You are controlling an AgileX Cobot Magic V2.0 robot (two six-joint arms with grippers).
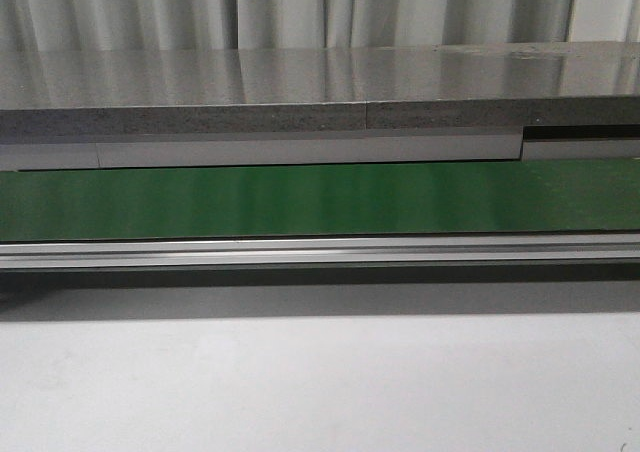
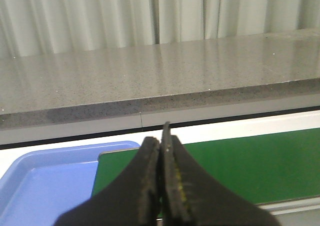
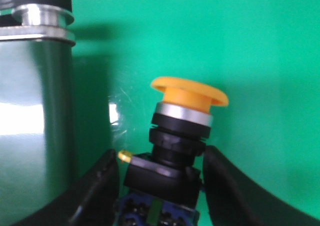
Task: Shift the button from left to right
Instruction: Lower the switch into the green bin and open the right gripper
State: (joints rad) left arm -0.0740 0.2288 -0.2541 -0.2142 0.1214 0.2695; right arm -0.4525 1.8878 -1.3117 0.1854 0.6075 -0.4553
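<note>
The button (image 3: 180,136) shows only in the right wrist view: a yellow-orange mushroom cap, a silver ring and a black blocky body with a blue base and small green and yellow marks. It sits between the fingers of my right gripper (image 3: 160,186), which close on its base, over the green conveyor belt (image 3: 260,46). The cap points away from the wrist and leans a little. My left gripper (image 2: 161,151) is shut and empty, above the belt's left end (image 2: 250,166). Neither gripper nor the button shows in the front view.
A blue tray (image 2: 45,181) lies beside the belt's left end. A metal flask-like object stands close beside the button. The green belt (image 1: 320,202) runs across the front view, with a grey stone ledge (image 1: 320,82) behind and a white table (image 1: 320,382) in front.
</note>
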